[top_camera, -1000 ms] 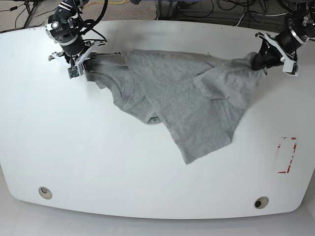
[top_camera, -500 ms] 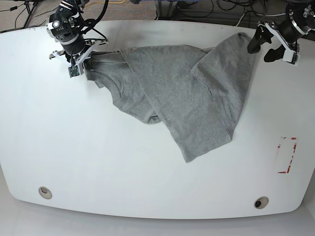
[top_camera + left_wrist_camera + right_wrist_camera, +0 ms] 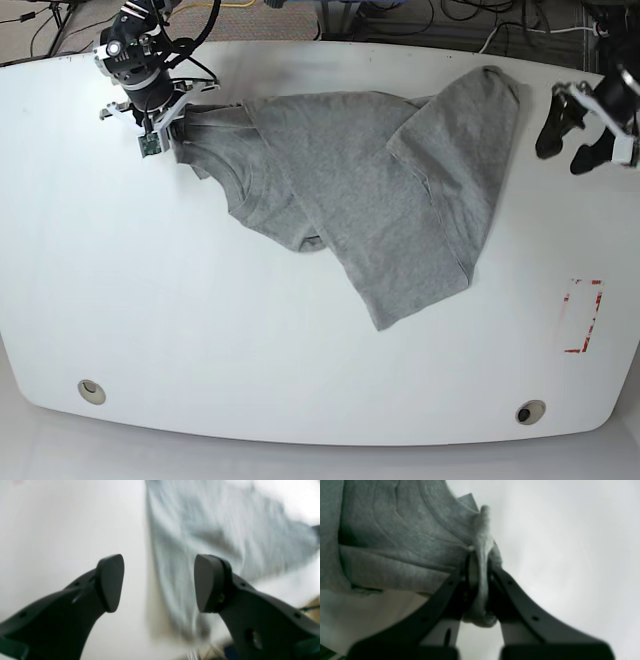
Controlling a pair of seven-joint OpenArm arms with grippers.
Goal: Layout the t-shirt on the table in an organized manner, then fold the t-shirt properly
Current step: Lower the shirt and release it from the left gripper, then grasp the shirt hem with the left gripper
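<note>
Now the heather-grey short-sleeved cotton t-shirt lies rumpled and partly doubled over itself across the far half of the large white glossy bench, plain side up, one flap reaching toward the near middle. At the far left, the right claw is clamped on a bunched fold of the shirt's edge; the right wrist view shows grey cloth pinched tight between the black fingers. At the far right, the left claw hangs just beside the shirt's right edge, apart from the cloth, its fingers spread with nothing between them. A red-and-white tape mark sits near the bench's right edge, and two round grommet holes lie along the near edge.
</note>
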